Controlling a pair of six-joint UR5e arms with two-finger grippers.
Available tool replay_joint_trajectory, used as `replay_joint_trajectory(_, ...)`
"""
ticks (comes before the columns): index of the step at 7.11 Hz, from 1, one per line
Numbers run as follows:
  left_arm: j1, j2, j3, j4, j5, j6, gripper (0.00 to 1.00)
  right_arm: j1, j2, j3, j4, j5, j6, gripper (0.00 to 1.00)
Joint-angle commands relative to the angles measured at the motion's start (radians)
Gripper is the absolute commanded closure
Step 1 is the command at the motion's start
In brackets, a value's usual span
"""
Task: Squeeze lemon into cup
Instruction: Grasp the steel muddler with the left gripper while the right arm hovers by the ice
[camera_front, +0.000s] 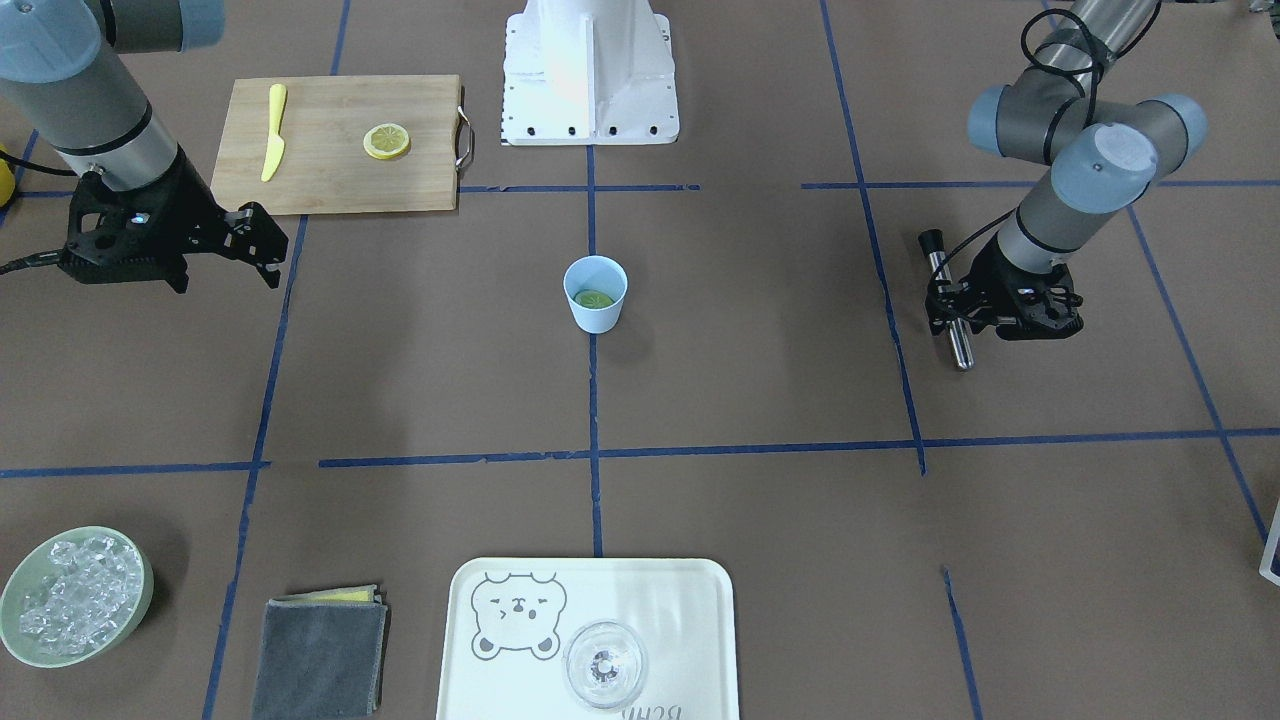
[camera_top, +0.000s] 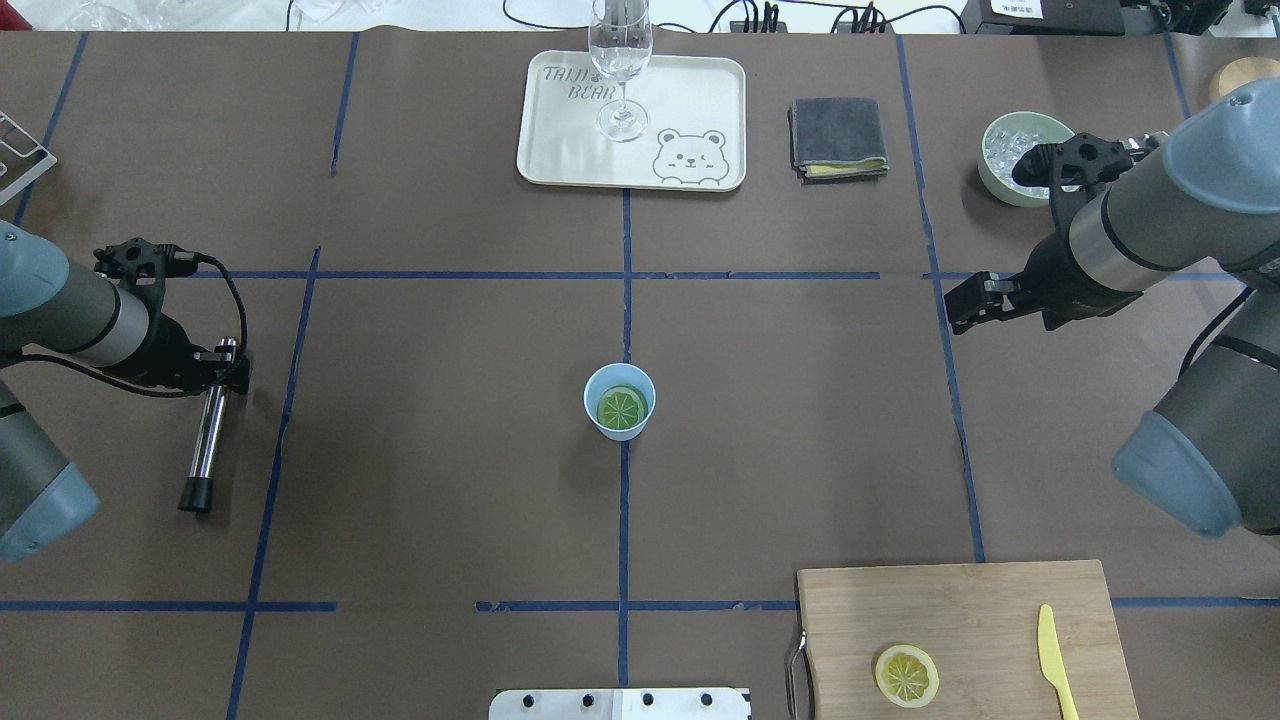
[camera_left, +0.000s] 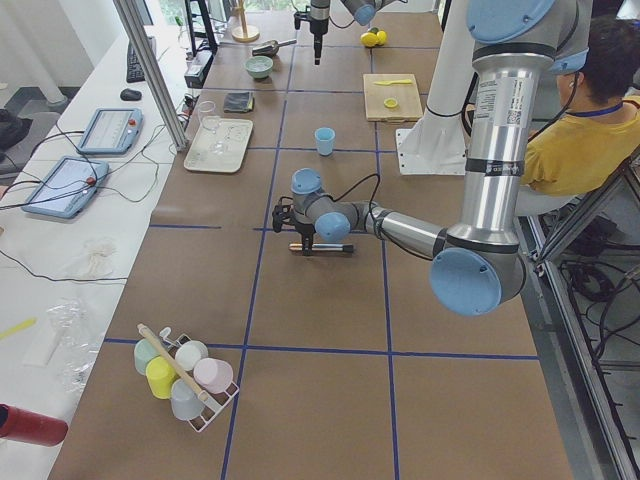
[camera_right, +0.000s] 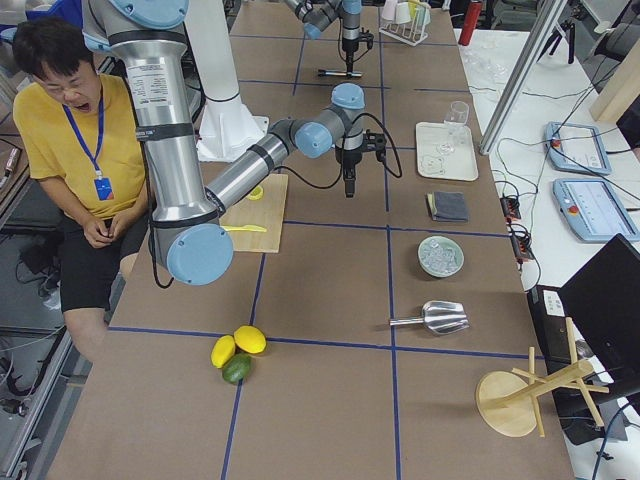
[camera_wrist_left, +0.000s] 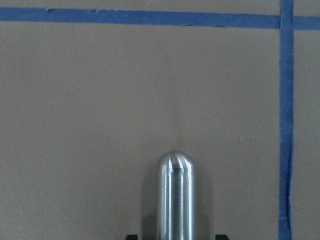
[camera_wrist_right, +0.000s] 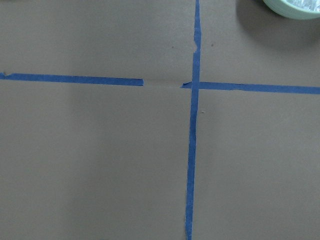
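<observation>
Closing on a steel rod (camera_top: 208, 430) near its upper end, the left gripper (camera_top: 222, 365) is held low over the table at 9 o'clock from the cup (camera_top: 620, 400), the overhead view being taken as the dial. Nothing is carried by the right gripper (camera_top: 958, 305), at 2 o'clock; its jaws are parted wide. The lemon (camera_top: 907, 675) is laid flat on a wooden board (camera_top: 960, 610) at 5 o'clock, a yellow knife (camera_top: 1049, 650) near it. A greenish slice (camera_top: 621, 407) is already seen inside the cup.

A slip is judged likely, since so thin a slice lying flat offers little edge to be gripped. The light cup could be tipped if it were nudged from the side.

The table is covered in brown paper gridded with blue tape (camera_top: 624, 300). A bear tray (camera_top: 560, 150) with a clear glass is set at 12 o'clock. Tablets are seen on a side bench, and a person in yellow is seated behind the robot.
</observation>
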Motion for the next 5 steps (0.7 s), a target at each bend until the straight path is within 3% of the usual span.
replay_joint_trajectory(1, 0.018, 0.000, 0.002, 0.000, 0.013, 0.003, 0.85, 0.006, 0.000, -0.003, 0.000, 0.006, -0.002, 0.00)
replay_joint_trajectory(2, 0.033, 0.001, 0.000, 0.000, 0.055, 0.002, 1.00, 0.011, 0.001, -0.003, 0.000, 0.008, 0.000, 0.00)
replay_joint_trajectory(3, 0.035, 0.003, -0.016, 0.000, 0.075, 0.002, 1.00, 0.020, 0.007, -0.003, -0.002, 0.026, 0.000, 0.00)
replay_joint_trajectory(4, 0.026, 0.012, -0.115, 0.012, 0.077, 0.003, 1.00, 0.034, 0.009, -0.001, 0.000, 0.056, 0.000, 0.00)
replay_joint_trajectory(5, 0.025, 0.005, -0.218, 0.113, 0.083, 0.012, 1.00, 0.034, 0.010, -0.001, 0.000, 0.060, 0.000, 0.00)
